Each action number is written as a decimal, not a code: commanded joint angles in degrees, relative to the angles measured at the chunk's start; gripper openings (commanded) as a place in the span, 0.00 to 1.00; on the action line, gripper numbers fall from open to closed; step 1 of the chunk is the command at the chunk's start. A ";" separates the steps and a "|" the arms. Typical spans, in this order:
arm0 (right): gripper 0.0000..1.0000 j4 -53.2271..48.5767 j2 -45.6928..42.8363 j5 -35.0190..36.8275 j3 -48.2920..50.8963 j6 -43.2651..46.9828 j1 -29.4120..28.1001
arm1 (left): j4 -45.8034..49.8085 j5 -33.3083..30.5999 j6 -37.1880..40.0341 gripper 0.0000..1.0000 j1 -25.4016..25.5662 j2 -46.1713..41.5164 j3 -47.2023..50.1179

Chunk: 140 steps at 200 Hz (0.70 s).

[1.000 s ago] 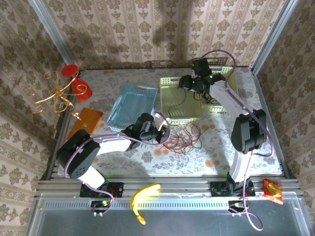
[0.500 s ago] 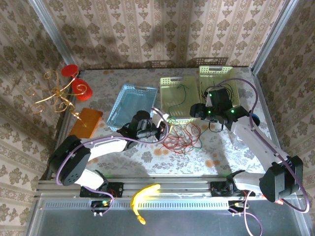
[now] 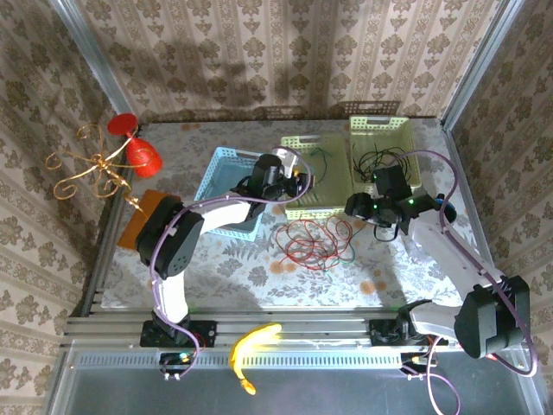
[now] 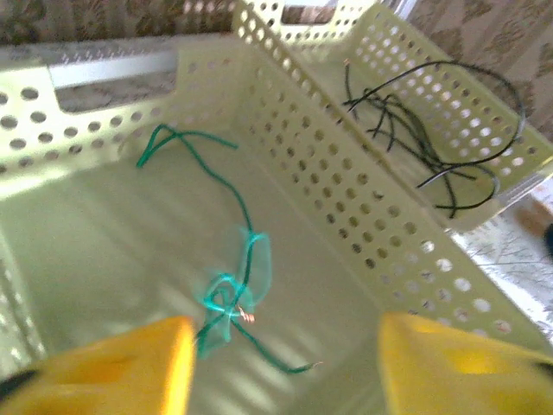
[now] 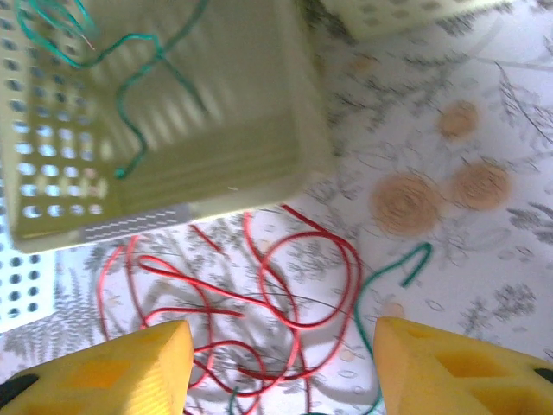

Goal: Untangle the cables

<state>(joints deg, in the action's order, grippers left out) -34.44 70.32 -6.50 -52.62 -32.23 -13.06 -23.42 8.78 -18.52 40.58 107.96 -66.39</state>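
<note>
Red cables [image 5: 259, 294] lie in a loose heap on the table [image 5: 484, 225], just beside the mid basket [image 4: 346, 199]. A green strand [image 5: 406, 268] runs along the heap's edge. A green wire [image 4: 246, 216] lies in the mid basket, black wires [image 4: 415, 130] in the next one.

L gripper [image 4: 285, 341]: jaws wide, nothing clamped, green wire close by one finger. R gripper [image 5: 281, 346]: over the red heap, jaws apart, empty.

Risks: green wire snags on L finger at lift-off; a red grab drags the green strand along.

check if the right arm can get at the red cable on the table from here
Probably yes: the right gripper hangs open above the red cable, with the yellow-green basket beside it, not over it.
</note>
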 commanded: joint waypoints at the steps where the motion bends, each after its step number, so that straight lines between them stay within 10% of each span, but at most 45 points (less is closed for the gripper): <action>1: 0.59 -1.99 -1.99 -0.46 2.35 -1.35 1.82 | -5.74 -2.65 0.28 1.00 0.82 -3.53 0.74; 140: 0.43 5.72 14.25 -2.32 1.50 0.19 7.00 | 9.83 -5.53 13.36 0.90 17.42 -7.79 11.81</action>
<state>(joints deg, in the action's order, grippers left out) -31.81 81.49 -7.42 -48.77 -32.69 -6.20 -16.08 5.52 -6.20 57.47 97.84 -55.13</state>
